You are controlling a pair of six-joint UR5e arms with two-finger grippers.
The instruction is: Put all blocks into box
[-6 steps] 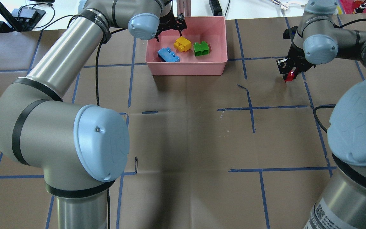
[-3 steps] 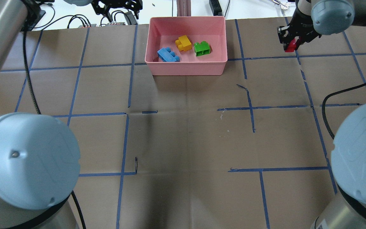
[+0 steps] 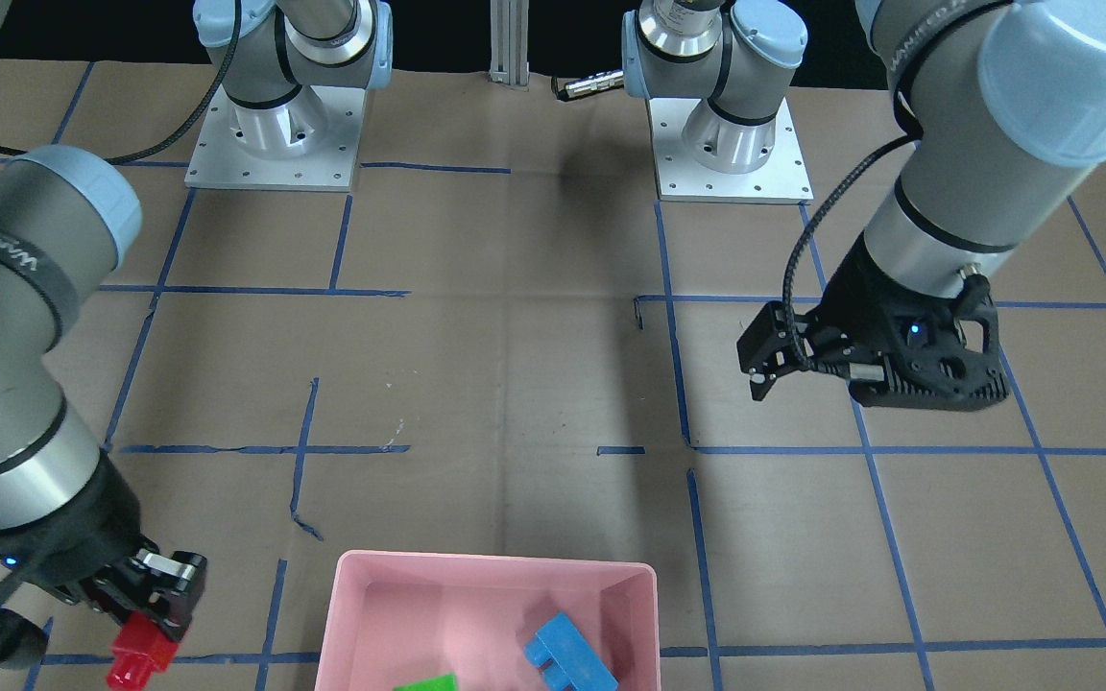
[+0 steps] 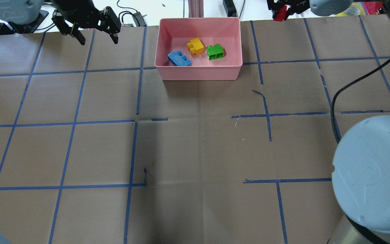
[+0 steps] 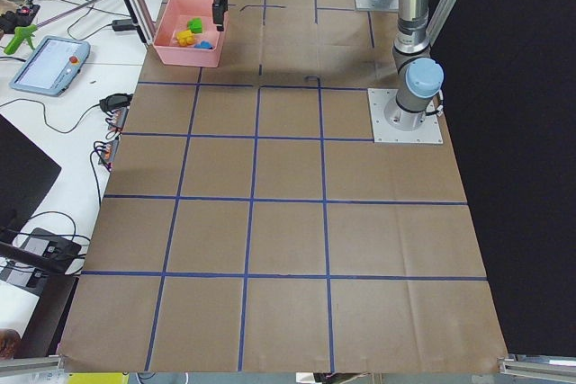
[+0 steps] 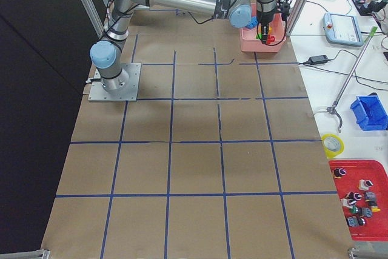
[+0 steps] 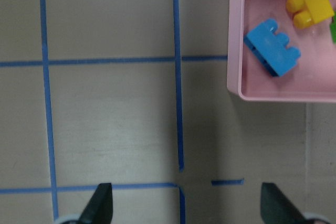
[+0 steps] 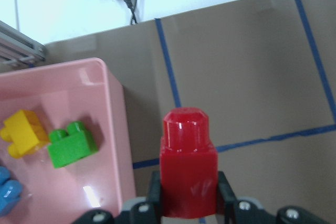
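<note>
The pink box stands at the far middle of the table. In it lie the light blue brick, the yellow brick and the green brick. My right gripper is shut on the small red brick and holds it in the air just right of the box, above the table's far edge. The right wrist view shows the box rim to the left of the red brick. My left gripper is open and empty, in the air left of the box.
Brown paper with a blue tape grid covers the table. A metal post stands behind the box. Cables and devices lie past the far edge. My right arm's elbow fills the near right corner.
My left gripper has pulled out of the box and moved left. My right gripper has lifted the red brick off the table and carried it far and left, toward the box.
</note>
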